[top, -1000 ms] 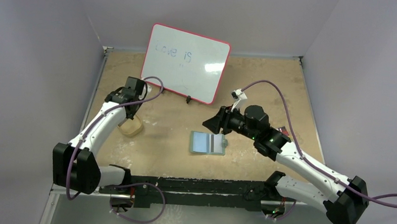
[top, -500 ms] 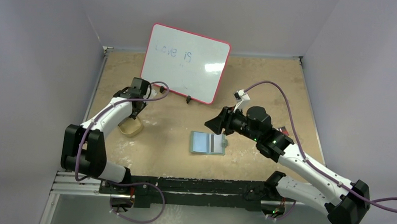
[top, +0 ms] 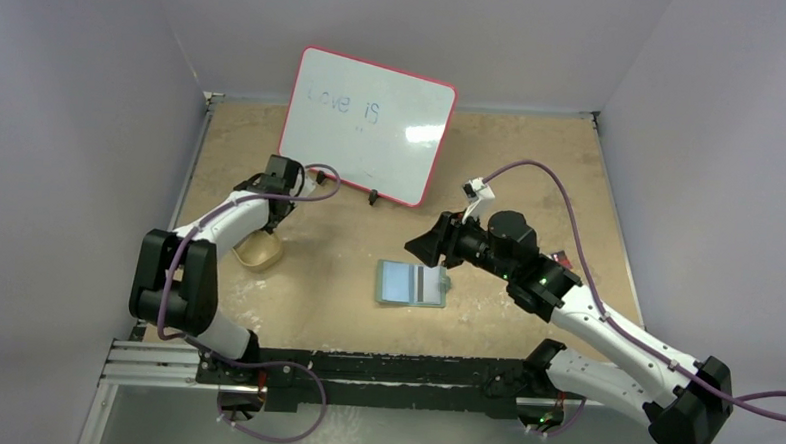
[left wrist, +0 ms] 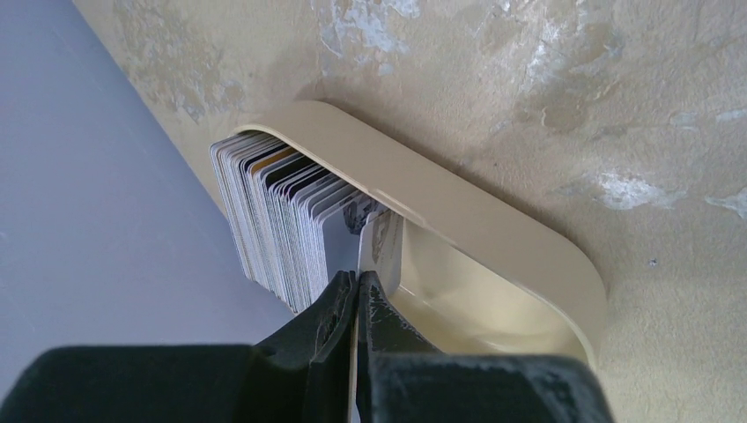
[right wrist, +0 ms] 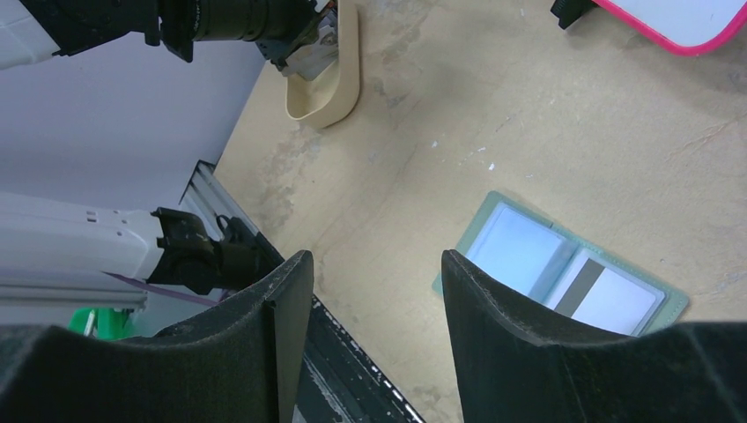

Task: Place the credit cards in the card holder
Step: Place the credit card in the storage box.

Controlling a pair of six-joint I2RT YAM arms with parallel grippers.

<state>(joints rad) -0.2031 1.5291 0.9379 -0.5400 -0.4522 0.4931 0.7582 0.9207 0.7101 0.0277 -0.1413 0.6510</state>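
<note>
The card holder (top: 411,284) lies open on the table, sage green, with a pale blue credit card (right wrist: 518,248) in one pocket and a dark-striped card (right wrist: 610,297) in the other. My right gripper (right wrist: 374,256) hovers open and empty just behind it, also seen in the top view (top: 415,248). My left gripper (left wrist: 357,275) is shut on the edge of one whitish credit card (left wrist: 380,241). It holds that card upright inside a beige tray (left wrist: 493,220), beside a packed stack of cards (left wrist: 273,211).
A pink-framed whiteboard (top: 367,125) stands propped at the back centre. The beige tray (top: 259,252) sits at the left of the table near the wall. A small dark object (top: 562,257) lies by the right arm. The metal rail (top: 363,366) runs along the near edge.
The left arm has folded in, its lower link swinging upright, and its wrist has shifted slightly right over the tray. The right arm has stayed almost still.
</note>
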